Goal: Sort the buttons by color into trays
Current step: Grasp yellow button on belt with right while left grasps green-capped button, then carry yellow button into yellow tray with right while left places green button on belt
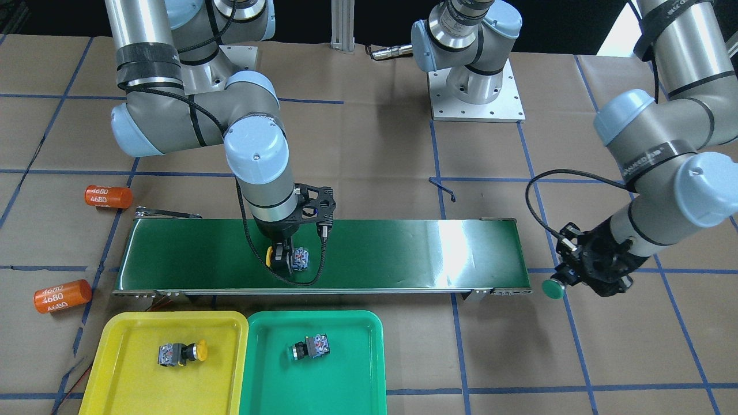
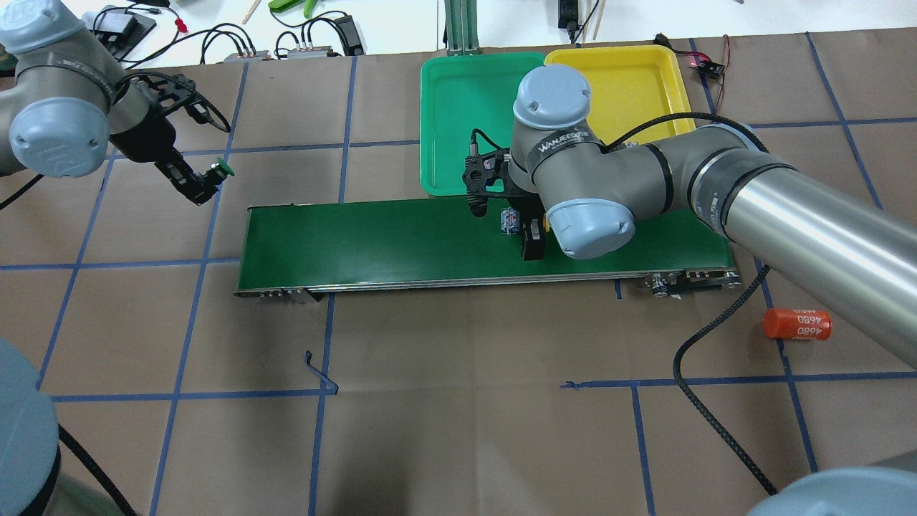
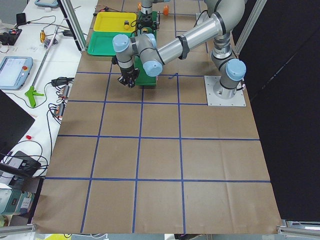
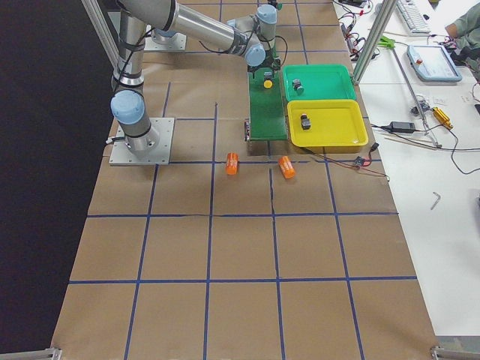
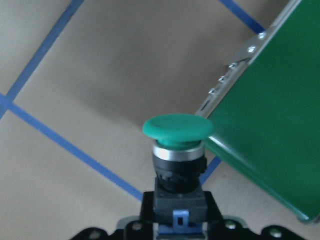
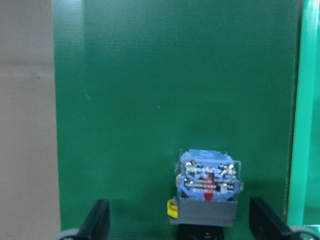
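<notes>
My left fingers [image 2: 192, 186] clamp the green button [image 5: 177, 131] by its base, over the bench [image 2: 458, 344] off the belt's [image 2: 372, 236] left end. My right fingers [image 6: 100, 220] stand open astride the yellow button [image 6: 207, 187] on the belt. Judged light and rigid; grip the black body.

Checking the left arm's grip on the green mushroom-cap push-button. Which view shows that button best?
Left wrist-mounted: the green mushroom-cap push-button sits centred, with cap, metal collar and black body clear. Front-facing and overhead show only a small green cap at the left gripper; side views, too small to tell.
</notes>
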`<state>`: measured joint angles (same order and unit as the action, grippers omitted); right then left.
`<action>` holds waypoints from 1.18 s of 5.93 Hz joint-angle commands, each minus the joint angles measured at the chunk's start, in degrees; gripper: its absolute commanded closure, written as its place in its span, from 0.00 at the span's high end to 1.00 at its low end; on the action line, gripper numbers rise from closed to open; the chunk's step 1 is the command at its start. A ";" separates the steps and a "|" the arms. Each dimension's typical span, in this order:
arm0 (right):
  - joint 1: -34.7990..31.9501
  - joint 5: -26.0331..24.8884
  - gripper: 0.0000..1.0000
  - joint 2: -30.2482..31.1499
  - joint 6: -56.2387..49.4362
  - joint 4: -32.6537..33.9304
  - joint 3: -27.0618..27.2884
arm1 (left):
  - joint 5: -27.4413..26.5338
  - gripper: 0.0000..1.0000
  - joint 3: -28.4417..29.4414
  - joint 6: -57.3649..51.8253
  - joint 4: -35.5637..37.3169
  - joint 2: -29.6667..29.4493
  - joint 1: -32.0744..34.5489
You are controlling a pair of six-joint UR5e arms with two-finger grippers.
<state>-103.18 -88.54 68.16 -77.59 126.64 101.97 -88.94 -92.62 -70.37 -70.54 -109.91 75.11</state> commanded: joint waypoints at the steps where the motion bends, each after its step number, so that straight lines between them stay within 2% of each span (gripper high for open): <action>1: 2.01 -3.28 0.59 0.04 -3.24 0.36 0.77 | -0.27 0.00 -0.45 -6.48 -3.38 0.67 7.56; 2: 2.45 -3.66 0.45 0.13 -3.62 0.27 0.77 | -0.27 0.01 -2.72 -10.97 -3.20 2.06 10.12; 3: 3.76 -5.84 0.24 1.35 -5.53 0.27 0.69 | -0.53 0.01 -4.91 -15.63 -2.33 2.33 11.01; 4: 6.73 -7.60 0.19 4.23 -10.17 -0.51 0.16 | -0.53 0.06 -6.76 -15.76 -1.02 2.77 11.28; 5: 10.77 -7.53 0.21 6.09 -15.26 -0.52 -0.19 | -0.53 0.17 -8.61 -15.33 -0.40 2.86 11.46; 6: 13.59 -7.18 0.21 5.06 -19.83 0.44 -3.07 | -0.62 0.25 -10.19 -15.67 0.39 2.69 11.37; 7: 14.75 -6.83 0.21 0.97 -21.36 0.45 -9.10 | -1.58 0.82 -10.21 -15.85 4.06 1.47 11.11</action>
<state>-90.14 -95.65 71.95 -96.51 126.89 97.59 -89.85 -102.32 -86.03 -69.18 -107.61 86.39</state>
